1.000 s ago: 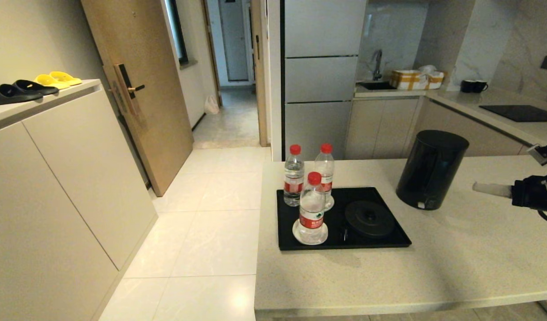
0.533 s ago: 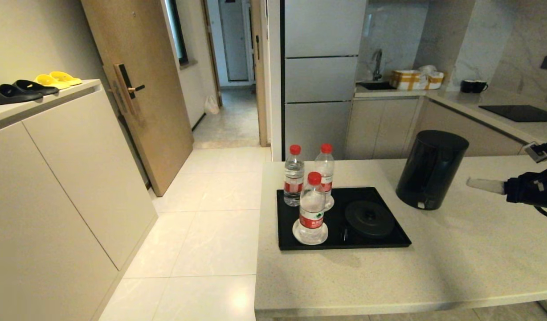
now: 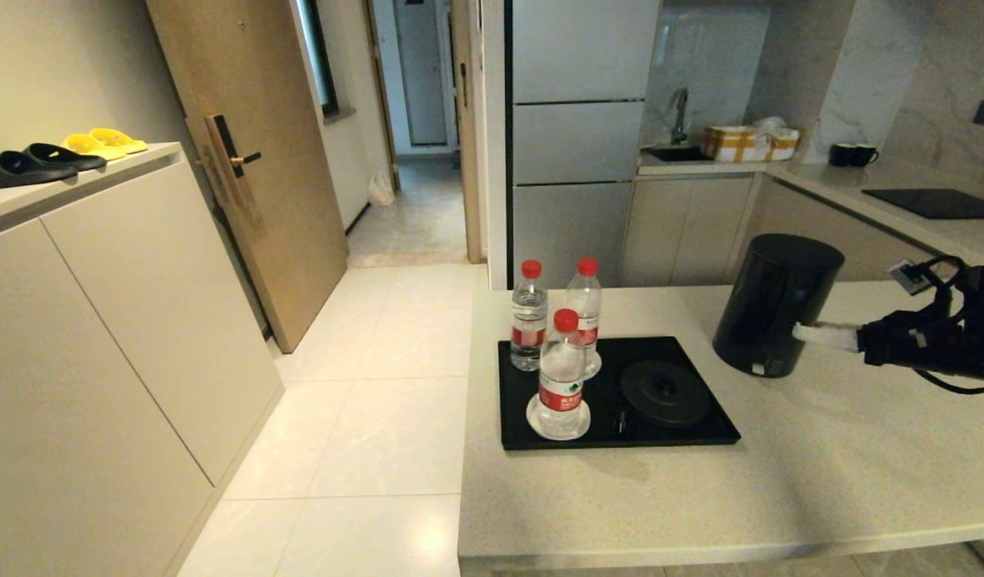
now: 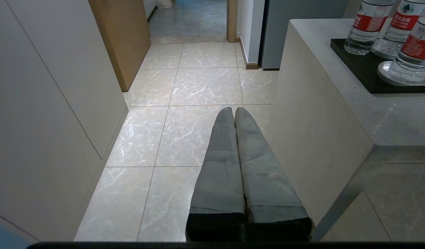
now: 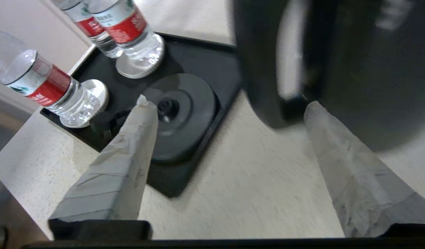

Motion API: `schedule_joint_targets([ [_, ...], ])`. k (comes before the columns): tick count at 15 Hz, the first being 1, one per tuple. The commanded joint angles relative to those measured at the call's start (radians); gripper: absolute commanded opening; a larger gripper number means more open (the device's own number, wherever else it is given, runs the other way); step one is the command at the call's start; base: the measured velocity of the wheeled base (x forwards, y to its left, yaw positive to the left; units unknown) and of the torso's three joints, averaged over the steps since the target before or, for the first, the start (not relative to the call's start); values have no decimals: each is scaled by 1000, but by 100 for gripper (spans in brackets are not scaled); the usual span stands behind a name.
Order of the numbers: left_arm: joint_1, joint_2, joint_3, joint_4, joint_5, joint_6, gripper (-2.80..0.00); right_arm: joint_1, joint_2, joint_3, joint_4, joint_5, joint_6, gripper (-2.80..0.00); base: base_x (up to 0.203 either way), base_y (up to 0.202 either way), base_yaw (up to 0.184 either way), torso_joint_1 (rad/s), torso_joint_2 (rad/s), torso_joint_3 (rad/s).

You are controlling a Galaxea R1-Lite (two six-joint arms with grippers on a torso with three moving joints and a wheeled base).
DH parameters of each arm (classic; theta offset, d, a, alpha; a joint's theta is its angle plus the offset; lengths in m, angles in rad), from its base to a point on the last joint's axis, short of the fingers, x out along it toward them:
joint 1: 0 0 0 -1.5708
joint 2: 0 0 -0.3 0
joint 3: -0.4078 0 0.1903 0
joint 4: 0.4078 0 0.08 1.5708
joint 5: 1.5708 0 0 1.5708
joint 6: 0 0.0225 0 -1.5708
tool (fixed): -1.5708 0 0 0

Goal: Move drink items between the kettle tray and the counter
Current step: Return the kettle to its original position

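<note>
The left gripper [image 4: 233,112], pressed closed, hangs over the floor at lower centre of its wrist view. Three bottles [image 3: 562,373] stand on the one tray [image 3: 620,437], centre frame; one kettle [image 3: 776,304] sits right of it on the counter [image 3: 700,497]. The right gripper [image 3: 796,331], spread wide, nears the kettle's handle. Coming in with a finger so close to the body, it could shove or tip the kettle.

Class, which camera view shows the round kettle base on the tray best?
The head view: the kettle base shows whole and unobstructed. The right wrist view shows it partly behind the right gripper's finger. The left wrist view misses it.
</note>
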Motion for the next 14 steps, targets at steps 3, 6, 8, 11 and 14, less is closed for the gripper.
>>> schedule_joint_targets([
  [3,0,1,0,1,0,1,-280,22,40,-59,-8,3,5,0,0,0,0,0,0,0],
  [6,0,1,0,1,0,1,-280,28,59,-100,-7,-18,8,0,0,0,0,0,0,0],
  [8,0,1,0,1,1,1,-280,31,79,-127,-7,-20,26,0,0,0,0,0,0,0],
  [11,0,1,0,1,1,1,-280,43,106,-172,2,-21,38,0,0,0,0,0,0,0],
  [14,0,1,0,1,1,1,-280,65,113,-172,4,-21,57,0,0,0,0,0,0,0],
])
